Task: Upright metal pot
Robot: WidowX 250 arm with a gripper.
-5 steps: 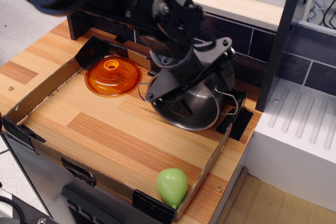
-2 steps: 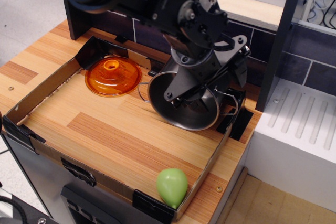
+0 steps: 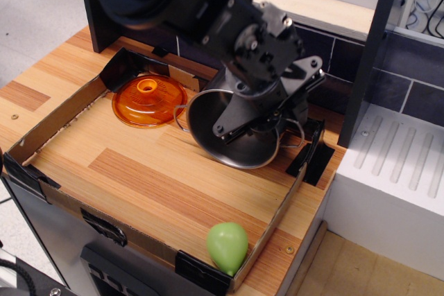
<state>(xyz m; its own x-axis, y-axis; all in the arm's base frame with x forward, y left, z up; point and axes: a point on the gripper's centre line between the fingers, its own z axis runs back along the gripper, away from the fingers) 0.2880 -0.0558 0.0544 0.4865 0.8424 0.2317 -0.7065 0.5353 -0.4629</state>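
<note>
The metal pot [image 3: 232, 136] is shiny steel with thin wire loop handles. It sits tilted at the back right of the cardboard tray [image 3: 55, 119], with its mouth facing up and toward the front left. My black gripper [image 3: 267, 116] comes down from above and is shut on the pot's far rim. One finger is inside the mouth and the other is behind the wall. The gripper body hides the pot's back side.
An orange translucent domed lid [image 3: 149, 100] lies at the tray's back left, close to the pot's left handle. A green pear-shaped object [image 3: 227, 246] rests on the tray's front right corner. A dark post [image 3: 371, 46] and a white ridged unit [image 3: 395, 171] stand to the right.
The gripper moved right over the pot and settled on its far rim. The pot has shifted a little left and tipped so its mouth faces more upward.
</note>
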